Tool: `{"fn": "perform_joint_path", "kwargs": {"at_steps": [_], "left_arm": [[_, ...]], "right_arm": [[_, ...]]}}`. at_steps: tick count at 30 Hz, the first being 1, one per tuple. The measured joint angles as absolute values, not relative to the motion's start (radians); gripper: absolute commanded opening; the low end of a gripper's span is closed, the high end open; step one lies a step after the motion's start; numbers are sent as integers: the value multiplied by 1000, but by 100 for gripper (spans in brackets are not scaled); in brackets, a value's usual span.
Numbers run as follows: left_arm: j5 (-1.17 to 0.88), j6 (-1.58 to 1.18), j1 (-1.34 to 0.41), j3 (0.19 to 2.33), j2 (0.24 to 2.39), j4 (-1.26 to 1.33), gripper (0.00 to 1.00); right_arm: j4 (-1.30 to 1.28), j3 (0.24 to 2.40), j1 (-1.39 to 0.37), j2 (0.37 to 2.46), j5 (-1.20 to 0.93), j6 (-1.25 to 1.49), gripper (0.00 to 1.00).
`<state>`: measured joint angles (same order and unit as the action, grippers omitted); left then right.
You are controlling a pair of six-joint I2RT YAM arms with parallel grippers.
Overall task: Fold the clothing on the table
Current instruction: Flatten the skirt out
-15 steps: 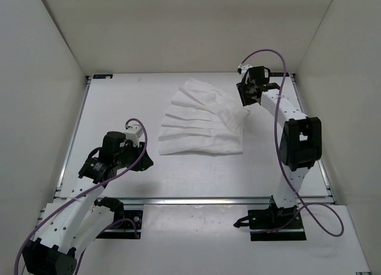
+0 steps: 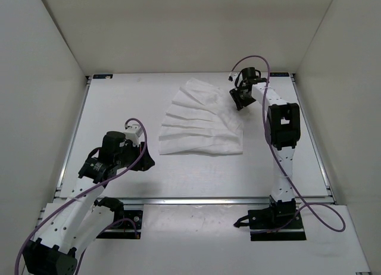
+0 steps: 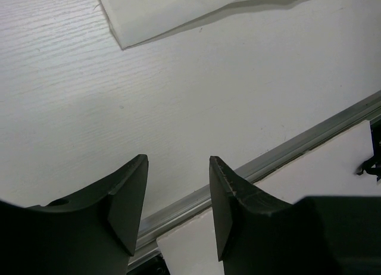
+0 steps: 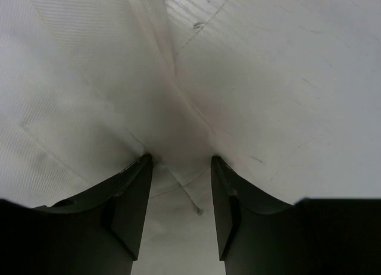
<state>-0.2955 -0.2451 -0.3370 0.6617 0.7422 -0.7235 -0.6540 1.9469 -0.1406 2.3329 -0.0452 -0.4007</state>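
The clothing [image 2: 202, 125] is a white pleated garment lying flat at the table's [image 2: 119, 108] middle back, fanning wider to the left. My right gripper [image 2: 238, 100] stands over its far right corner. In the right wrist view, that gripper [image 4: 180, 159] has its jaws apart and both fingertips [image 4: 143, 162] pressed down on the fabric [image 4: 89, 78], a creased ridge running between them. My left gripper [image 2: 147, 162] hovers over bare table near the garment's near left corner. It is open and empty [image 3: 177, 159], with the clothing's corner [image 3: 172, 10] ahead of it.
A metal rail [image 2: 208, 199] runs along the near table edge, close under the left gripper [image 3: 286, 153]. White walls enclose the table on three sides. The right arm's purple cable [image 2: 250, 59] loops above its wrist.
The right arm has swung left and folded in, bringing its gripper down onto the garment's far right corner. The left arm has barely moved.
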Motion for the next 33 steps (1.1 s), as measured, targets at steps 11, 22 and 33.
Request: {"fn": "perform_joint_path", "kwargs": {"at_steps": [11,22,33], "left_arm": [[-295,-245,-321,662,743,-723,56],[-294,-248,-249,661,714,-721,26],[-246,-262,-219,661,640,-722,27]], "right_arm": [[-681,1947,-128,2334,-53,-402,0],[-860,2152,-372,2101,-274,-96,0],[-337,1524,-339,1478,-561,537,0]]}}
